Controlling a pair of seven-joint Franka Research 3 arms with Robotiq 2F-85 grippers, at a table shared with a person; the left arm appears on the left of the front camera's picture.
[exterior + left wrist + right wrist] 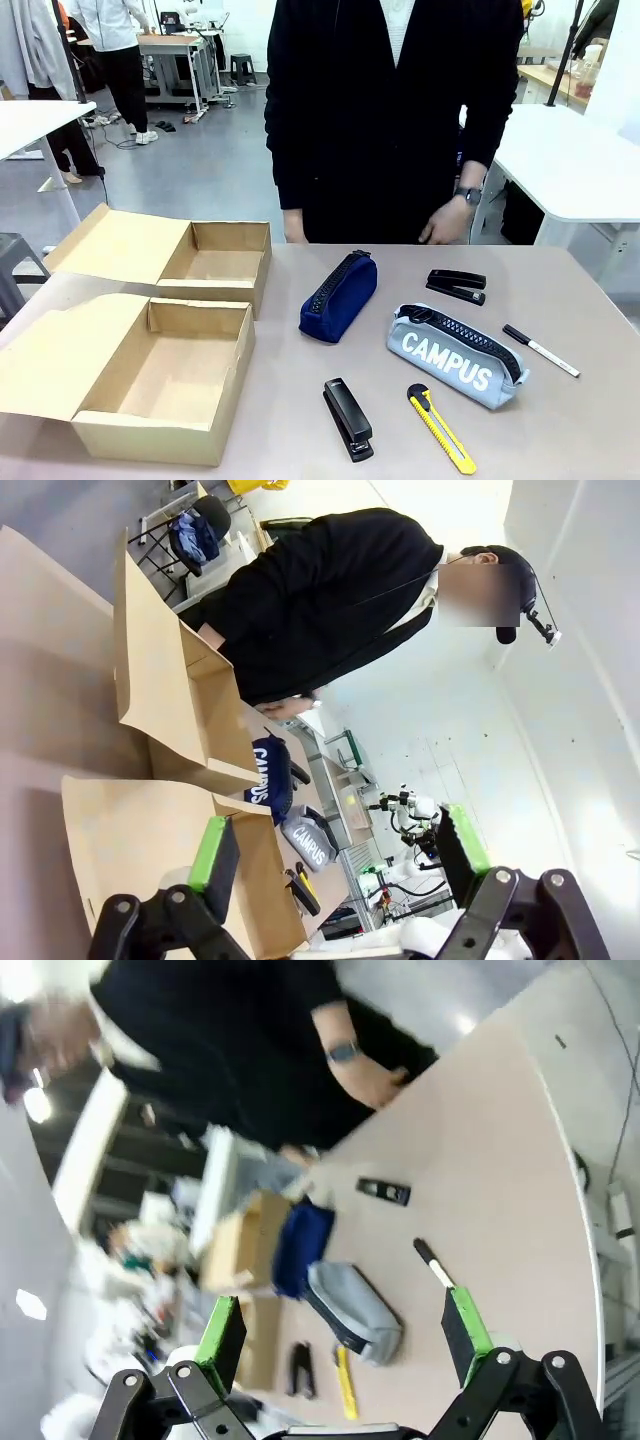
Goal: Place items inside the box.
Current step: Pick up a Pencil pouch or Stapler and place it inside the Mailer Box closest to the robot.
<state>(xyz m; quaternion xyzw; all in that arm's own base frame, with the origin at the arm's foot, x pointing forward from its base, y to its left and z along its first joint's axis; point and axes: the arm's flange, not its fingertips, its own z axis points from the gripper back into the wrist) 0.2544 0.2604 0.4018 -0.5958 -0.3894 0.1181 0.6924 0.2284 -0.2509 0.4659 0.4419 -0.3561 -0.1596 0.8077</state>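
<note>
Worktop [585,425] is carrying all items, none boxed yet: navy pouch [338,297], grey CAMPUS pouch [455,355], black stapler [347,418] and utility knife [441,428] are lying right of the near open box [150,438]. Step: first pick pending. Left pincer [338,845] and right pincer [342,1328] are hanging released, empty. Next move is calling for descent onto one item. Person [390,120] is standing opposite; white table [570,170] behind.

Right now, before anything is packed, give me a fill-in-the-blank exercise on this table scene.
1. The grey zip pouch bears the white word ____.
2. Just left of the slim yellow-and-black utility knife lies a black ____.
3. The near brown cardboard box contains ____.
4. The left gripper and the right gripper both have their jaws ____.
Missing words: CAMPUS; stapler; nothing; open.
</note>
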